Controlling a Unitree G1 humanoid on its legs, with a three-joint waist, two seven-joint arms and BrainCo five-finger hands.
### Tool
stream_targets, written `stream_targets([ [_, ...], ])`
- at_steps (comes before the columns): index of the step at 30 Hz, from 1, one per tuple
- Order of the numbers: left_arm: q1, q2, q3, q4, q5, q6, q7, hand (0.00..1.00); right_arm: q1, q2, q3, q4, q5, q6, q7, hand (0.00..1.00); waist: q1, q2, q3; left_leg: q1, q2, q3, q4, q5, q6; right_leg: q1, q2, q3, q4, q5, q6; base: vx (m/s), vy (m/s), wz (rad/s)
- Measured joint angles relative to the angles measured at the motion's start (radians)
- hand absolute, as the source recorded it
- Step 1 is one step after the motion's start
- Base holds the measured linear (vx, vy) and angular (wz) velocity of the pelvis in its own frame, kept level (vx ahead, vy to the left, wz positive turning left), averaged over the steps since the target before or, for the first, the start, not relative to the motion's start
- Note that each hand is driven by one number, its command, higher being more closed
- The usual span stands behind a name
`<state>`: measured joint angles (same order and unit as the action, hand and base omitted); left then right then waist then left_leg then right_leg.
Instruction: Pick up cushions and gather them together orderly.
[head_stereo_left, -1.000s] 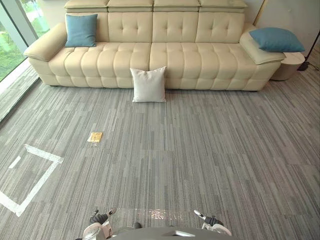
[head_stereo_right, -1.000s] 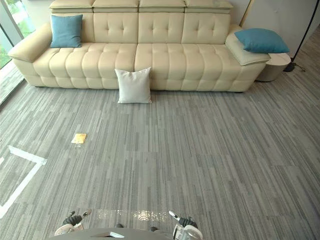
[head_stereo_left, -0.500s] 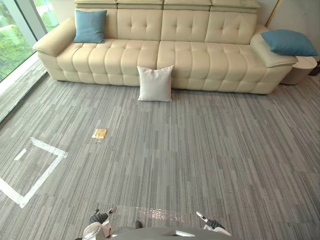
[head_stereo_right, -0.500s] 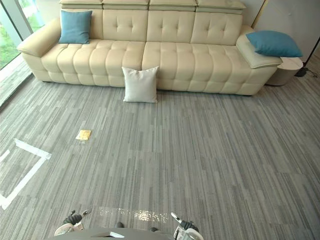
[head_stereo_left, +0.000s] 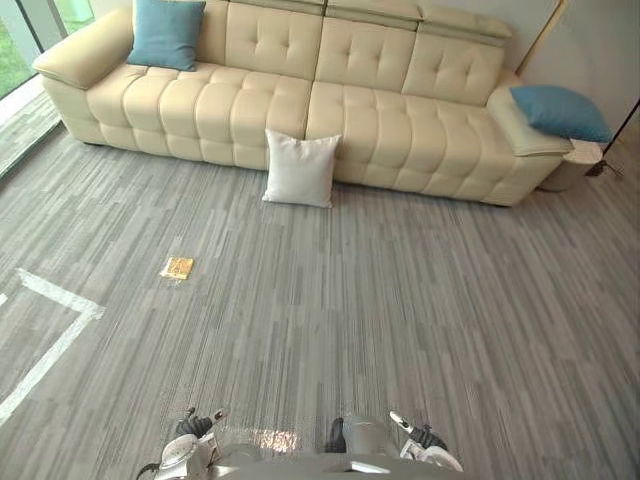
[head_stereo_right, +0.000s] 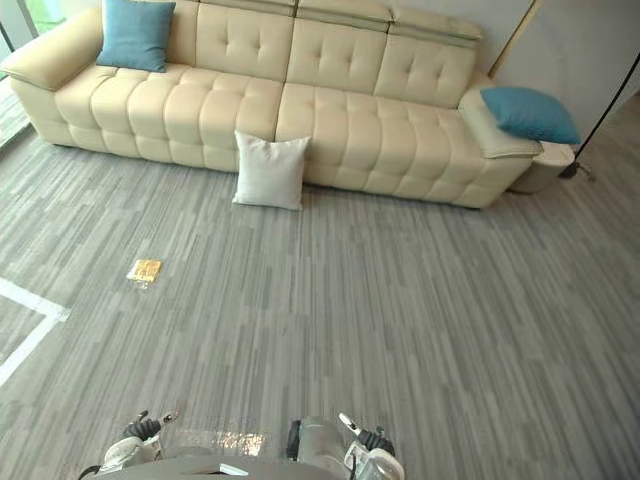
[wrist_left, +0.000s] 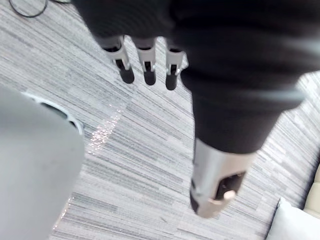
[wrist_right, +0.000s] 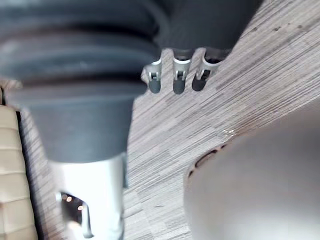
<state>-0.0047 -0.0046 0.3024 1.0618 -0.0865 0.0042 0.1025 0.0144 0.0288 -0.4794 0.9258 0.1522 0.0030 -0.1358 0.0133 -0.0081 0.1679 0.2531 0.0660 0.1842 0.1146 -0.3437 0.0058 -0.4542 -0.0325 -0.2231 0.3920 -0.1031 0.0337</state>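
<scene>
A white cushion (head_stereo_left: 300, 170) stands on the carpet, leaning against the front of the cream sofa (head_stereo_left: 400, 130). One blue cushion (head_stereo_left: 166, 33) is propped at the sofa's left end. Another blue cushion (head_stereo_left: 560, 112) lies on its right armrest. My left hand (head_stereo_left: 190, 430) and right hand (head_stereo_left: 425, 441) hang low at the near edge, far from all three cushions. In the left wrist view the fingers (wrist_left: 146, 65) and thumb (wrist_left: 215, 185) are straight over bare carpet, and a corner of the white cushion (wrist_left: 295, 225) shows. The right hand's fingers (wrist_right: 176, 80) are likewise straight and hold nothing.
A small yellow packet (head_stereo_left: 177, 267) lies on the carpet to the left. White tape lines (head_stereo_left: 50, 335) mark the floor at the near left. A round side table (head_stereo_left: 582, 165) stands beside the sofa's right end, and a window runs along the far left.
The whole picture has shifted and turned, so the camera has moved. The cushions keep their places on the sofa and the floor. Both hands still hang low and hold nothing.
</scene>
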Motion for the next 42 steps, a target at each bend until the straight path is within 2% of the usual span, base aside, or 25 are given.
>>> stream_targets([
  [1,-0.014,-0.011,0.0,0.012,0.0,0.0,0.0,0.0,0.0,0.001,-0.005,-0.006,0.0,0.0,-0.002,0.0,-0.011,0.006,0.005,0.033,0.007,-0.034,-0.025,0.0,0.0,-0.006,0.005,0.033,-0.069,0.044,-0.004,0.65,-0.226,0.99],
  [2,-0.018,-0.023,0.0,0.012,0.0,-0.001,0.0,0.0,0.003,0.005,-0.003,-0.006,0.002,0.0,-0.005,0.0,-0.023,0.005,0.016,0.069,0.012,-0.071,-0.026,0.0,0.0,-0.001,0.001,0.058,-0.051,0.132,-0.02,0.66,-0.26,0.92],
  [3,-0.024,-0.033,0.001,0.012,0.0,-0.001,0.0,0.0,0.0,-0.001,-0.003,-0.005,0.002,0.001,-0.004,0.0,-0.023,0.008,0.015,0.083,0.026,-0.082,-0.02,0.001,-0.002,-0.001,0.005,0.057,-0.014,0.162,-0.053,0.68,-0.317,0.68],
  [4,-0.03,-0.05,0.0,0.017,0.0,-0.001,-0.001,0.0,-0.012,-0.011,-0.002,-0.011,0.0,-0.006,-0.004,0.0,-0.022,0.041,0.004,0.071,0.058,-0.099,0.024,0.018,-0.016,-0.038,0.013,0.033,0.102,0.062,-0.067,0.68,-0.347,0.32],
  [5,-0.033,-0.065,-0.005,0.016,0.0,-0.001,-0.002,0.0,-0.03,-0.018,0.001,-0.011,-0.002,-0.008,-0.004,0.0,-0.023,0.058,0.004,0.043,0.077,-0.11,0.094,0.041,-0.036,-0.056,0.018,0.015,0.173,-0.01,-0.09,0.69,-0.353,0.17],
  [6,-0.033,-0.071,-0.005,0.013,0.0,-0.001,-0.002,0.0,-0.036,-0.023,0.004,-0.01,-0.002,-0.006,-0.004,0.0,-0.023,0.068,0.006,0.026,0.09,-0.114,0.146,0.058,-0.043,-0.051,0.029,0.011,0.188,-0.04,-0.102,0.83,-0.394,0.0],
  [8,-0.036,-0.073,0.007,0.009,-0.004,0.002,-0.006,0.0,-0.037,-0.022,0.004,-0.006,-0.002,-0.004,-0.004,0.0,-0.029,0.079,0.008,-0.069,0.117,-0.17,0.383,0.153,-0.057,0.008,0.058,-0.001,0.178,-0.093,-0.132,0.67,-0.284,-0.02],
  [10,-0.035,-0.074,0.012,-0.008,-0.012,0.003,-0.01,0.0,-0.02,-0.017,0.007,-0.006,0.002,0.0,-0.006,0.0,-0.032,0.079,0.01,-0.192,0.133,-0.218,0.729,0.233,-0.163,0.185,0.096,-0.004,0.074,-0.107,-0.144,0.68,-0.248,0.11],
  [11,-0.034,-0.074,0.014,-0.019,-0.019,0.003,-0.012,0.0,-0.017,-0.015,0.007,-0.005,0.005,-0.001,-0.006,0.0,-0.031,0.076,0.012,-0.222,0.141,-0.201,0.798,0.235,-0.165,0.233,0.1,-0.003,0.043,-0.107,-0.144,0.53,-0.189,0.1],
  [14,-0.029,-0.076,0.032,-0.064,-0.03,0.003,-0.019,0.0,-0.022,-0.007,0.045,0.0,0.02,-0.001,-0.006,0.0,-0.01,0.064,0.021,-0.388,0.176,-0.092,0.971,0.174,-0.115,0.413,0.117,0.034,-0.086,-0.107,-0.144,0.4,-0.098,-0.14],
  [17,-0.04,-0.073,0.037,-0.089,-0.03,0.002,-0.017,0.0,-0.046,0.009,0.075,0.006,0.043,0.002,-0.006,0.0,0.022,0.072,0.036,-0.563,0.179,-0.013,0.905,0.094,-0.063,0.518,0.122,0.075,-0.182,-0.107,-0.144,0.32,0.025,-0.33],
  [20,-0.04,-0.069,0.053,-0.105,-0.029,-0.001,-0.007,0.0,-0.052,0.031,0.08,0.0,0.049,0.001,-0.007,0.0,0.034,0.054,0.051,-0.606,0.156,0.061,0.588,0.077,-0.043,0.636,0.083,0.106,-0.234,-0.132,-0.105,0.4,0.145,-0.34],
  [22,-0.039,-0.07,0.071,-0.109,-0.029,-0.006,-0.001,0.0,-0.044,0.033,0.083,-0.001,0.048,0.0,-0.007,0.0,0.042,0.05,0.05,-0.629,0.128,0.024,0.342,0.14,-0.065,0.686,0.052,0.135,-0.251,-0.175,-0.072,0.36,0.224,-0.5],
  [23,-0.034,-0.07,0.095,-0.108,-0.028,-0.006,-0.001,0.0,-0.041,0.032,0.108,0.003,0.044,0.001,-0.008,0.0,0.046,0.047,0.047,-0.633,0.121,0.002,0.27,0.259,-0.068,0.704,0.031,0.163,-0.25,-0.219,-0.039,0.29,0.235,-0.57],
  [25,-0.023,-0.057,0.122,-0.109,-0.028,-0.006,0.0,0.0,-0.041,0.042,0.126,0.005,0.04,0.001,-0.008,0.0,0.045,0.026,0.026,-0.634,0.096,0.011,0.277,0.332,-0.049,0.7,-0.002,0.209,-0.243,-0.228,-0.04,0.46,0.365,-0.53],
  [26,-0.02,-0.042,0.129,-0.109,-0.028,-0.005,0.001,0.0,-0.037,0.045,0.139,0.026,0.037,0.002,-0.005,0.0,0.045,0.002,0.029,-0.636,0.083,0.026,0.303,0.309,-0.015,0.693,-0.019,0.239,-0.226,-0.204,-0.062,0.55,0.402,-0.37],
  [27,-0.017,-0.036,0.129,-0.108,-0.028,-0.005,0.001,0.0,-0.041,0.046,0.142,0.034,0.037,0.002,-0.006,0.0,0.048,-0.01,0.027,-0.632,0.078,0.036,0.317,0.296,0.0,0.692,-0.034,0.251,-0.216,-0.188,-0.06,0.47,0.328,-0.17],
  [30,0.002,-0.017,0.127,-0.095,-0.029,-0.003,0.003,0.0,-0.027,0.046,0.134,0.036,0.036,0.002,-0.005,0.0,0.069,-0.047,0.012,-0.562,0.05,0.083,0.373,0.186,0.028,0.638,-0.076,0.294,0.007,-0.132,0.009,0.5,0.34,-0.22],
  [31,0.001,-0.012,0.123,-0.08,-0.028,-0.002,0.003,0.0,-0.03,0.046,0.135,0.036,0.035,0.001,-0.005,0.0,0.075,-0.054,0.009,-0.51,0.036,0.105,0.363,0.153,0.035,0.556,-0.088,0.31,0.214,-0.071,0.052,0.33,0.203,-0.35],
  [33,0.0,-0.002,0.11,-0.054,-0.029,0.004,0.004,0.0,-0.028,0.037,0.144,0.032,0.035,0.001,0.001,0.0,0.059,-0.048,0.013,-0.418,0.02,0.117,0.346,0.121,0.045,0.414,-0.103,0.32,0.544,0.032,0.124,0.37,0.201,-0.16],
  [34,0.002,0.001,0.095,-0.045,-0.029,0.008,0.006,0.0,-0.029,0.037,0.143,0.028,0.03,-0.006,0.001,0.0,0.053,-0.044,0.015,-0.351,0.01,0.122,0.319,0.11,0.05,0.343,-0.111,0.295,0.675,0.017,0.118,0.34,0.157,0.01],
  [35,0.003,0.002,0.088,-0.041,-0.029,0.009,0.006,0.0,-0.03,0.037,0.145,0.023,0.024,-0.008,0.002,0.0,0.048,-0.04,0.018,-0.317,0.007,0.125,0.295,0.109,0.051,0.309,-0.114,0.272,0.711,0.002,0.105,0.33,0.108,0.02],
  [36,0.003,0.001,0.086,-0.035,-0.029,0.011,0.006,0.0,-0.031,0.037,0.146,0.01,0.013,-0.007,0.004,0.0,0.046,-0.035,0.012,-0.261,0.006,0.127,0.245,0.109,0.05,0.247,-0.116,0.229,0.725,-0.028,0.083,0.29,0.06,0.03],
  [38,-0.003,0.005,0.087,-0.029,-0.03,0.011,0.006,0.0,-0.029,0.037,0.142,-0.003,0.003,-0.007,0.004,0.0,0.04,-0.038,0.01,-0.197,0.006,0.125,0.185,0.106,0.04,0.169,-0.114,0.163,0.672,-0.061,0.074,0.25,0.006,0.03],
  [42,0.0,0.005,0.087,-0.018,-0.029,0.014,0.003,0.0,-0.033,0.032,0.113,-0.006,-0.001,-0.008,0.004,0.0,0.032,-0.037,0.01,-0.088,0.013,0.115,0.142,0.049,0.008,0.124,-0.084,0.037,0.278,-0.079,0.02,0.33,-0.131,0.05],
])
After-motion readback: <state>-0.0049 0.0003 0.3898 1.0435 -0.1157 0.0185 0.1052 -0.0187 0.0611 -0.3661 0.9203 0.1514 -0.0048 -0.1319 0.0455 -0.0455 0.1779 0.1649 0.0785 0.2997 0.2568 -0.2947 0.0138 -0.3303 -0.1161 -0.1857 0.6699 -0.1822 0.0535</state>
